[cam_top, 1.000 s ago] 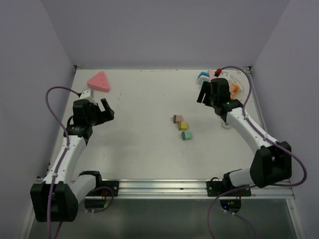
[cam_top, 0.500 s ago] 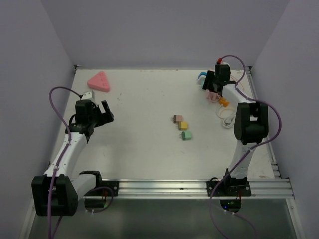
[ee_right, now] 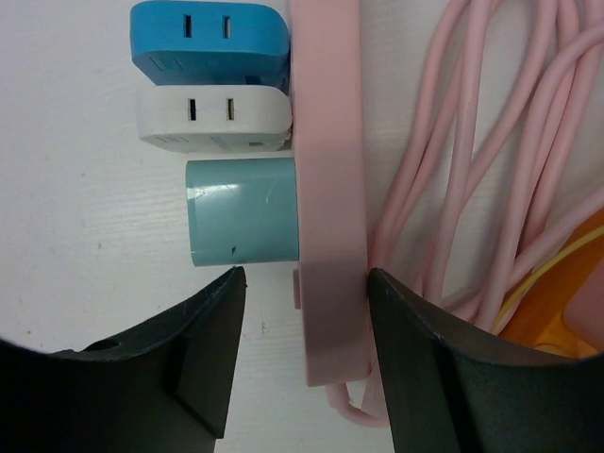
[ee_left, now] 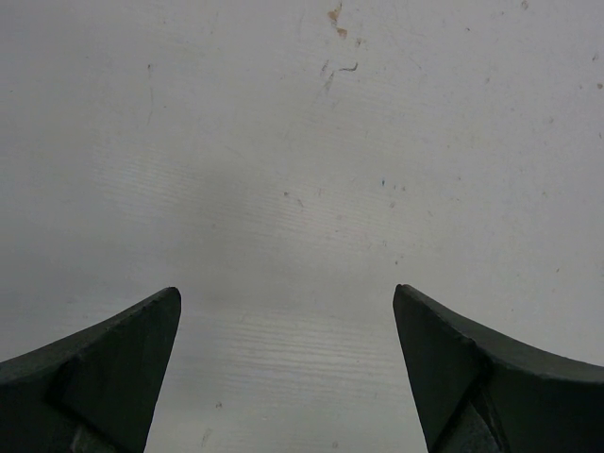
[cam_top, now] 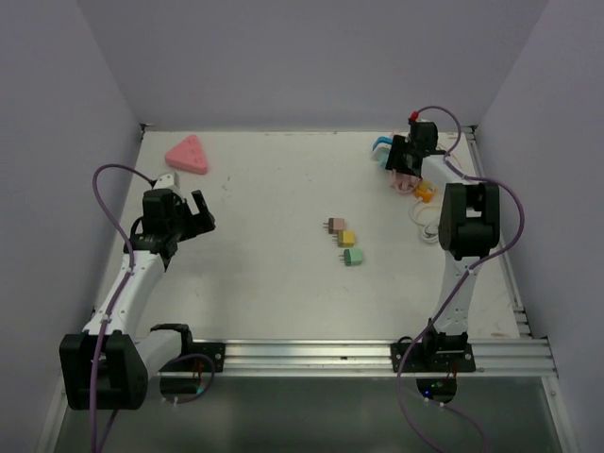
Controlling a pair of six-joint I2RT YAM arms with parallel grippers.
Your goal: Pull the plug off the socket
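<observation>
The socket is a pink power strip (ee_right: 330, 189) lying at the table's far right. Three plugs sit side by side in its left face: a blue one (ee_right: 208, 42), a white one (ee_right: 212, 118) and a teal one (ee_right: 243, 212). My right gripper (ee_right: 304, 283) straddles the strip's near end just below the teal plug. Its right finger lies against the strip, and a gap shows between the left finger and the strip. In the top view that gripper (cam_top: 408, 160) is over the strip. My left gripper (cam_top: 193, 215) hangs open over bare table, holding nothing (ee_left: 286, 302).
Pink cable loops (ee_right: 491, 142) and an orange piece (ee_right: 566, 302) lie right of the strip. A white cable coil (cam_top: 429, 226) sits nearer. Brown (cam_top: 332, 225), yellow (cam_top: 346, 238) and green (cam_top: 353, 256) plugs lie mid-table. A pink triangle (cam_top: 188, 155) sits far left.
The right arm has stretched toward the far right corner and brought its gripper down over the strip, its jaws narrowing. The left arm has barely moved.
</observation>
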